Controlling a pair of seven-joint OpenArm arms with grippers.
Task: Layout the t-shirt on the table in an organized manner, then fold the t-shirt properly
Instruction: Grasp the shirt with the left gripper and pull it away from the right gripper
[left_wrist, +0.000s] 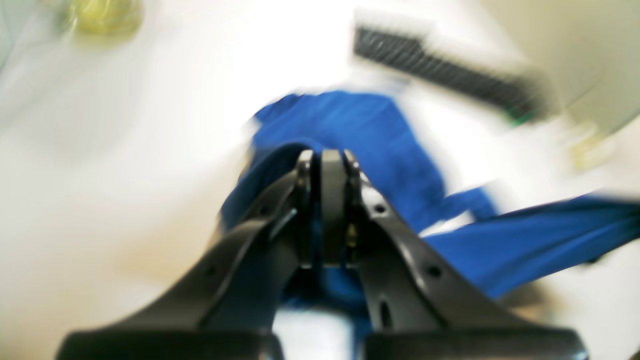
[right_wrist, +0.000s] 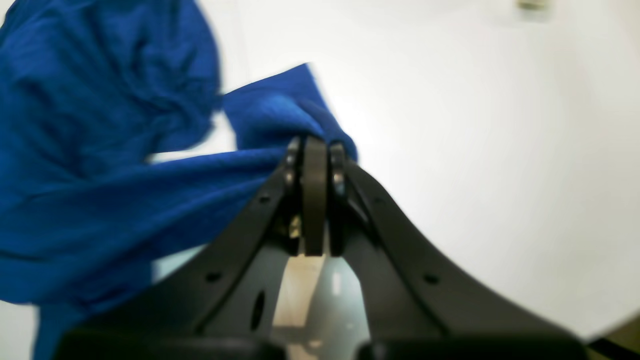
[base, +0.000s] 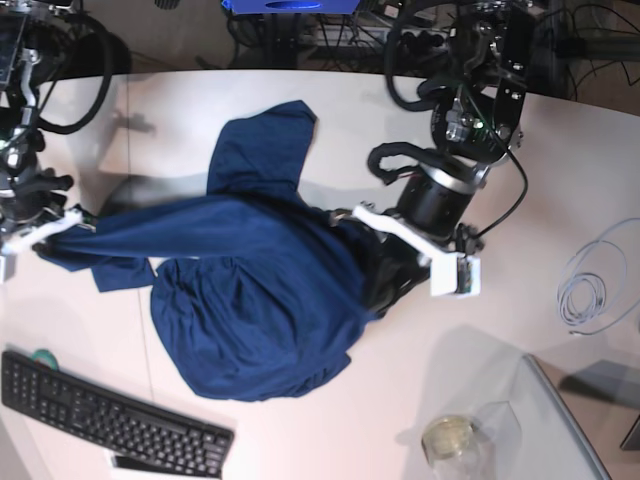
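Observation:
The dark blue t-shirt (base: 250, 300) is stretched between my two grippers and bunched over the white table (base: 350, 120). One sleeve lies toward the back. My left gripper (left_wrist: 330, 155) is shut on a fold of the shirt (left_wrist: 360, 130). In the base view it (base: 385, 280) sits at the shirt's right edge, its tips partly hidden by cloth. My right gripper (right_wrist: 314, 142) is shut on another edge of the shirt (right_wrist: 100, 150). In the base view it (base: 45, 235) holds the shirt's left end near the table's left side.
A black keyboard (base: 110, 420) lies at the front left and also shows in the left wrist view (left_wrist: 440, 70). A glass of yellowish liquid (base: 448, 437) stands by a glass panel (base: 560, 430) at the front right. A coiled cable (base: 590, 285) lies at the right.

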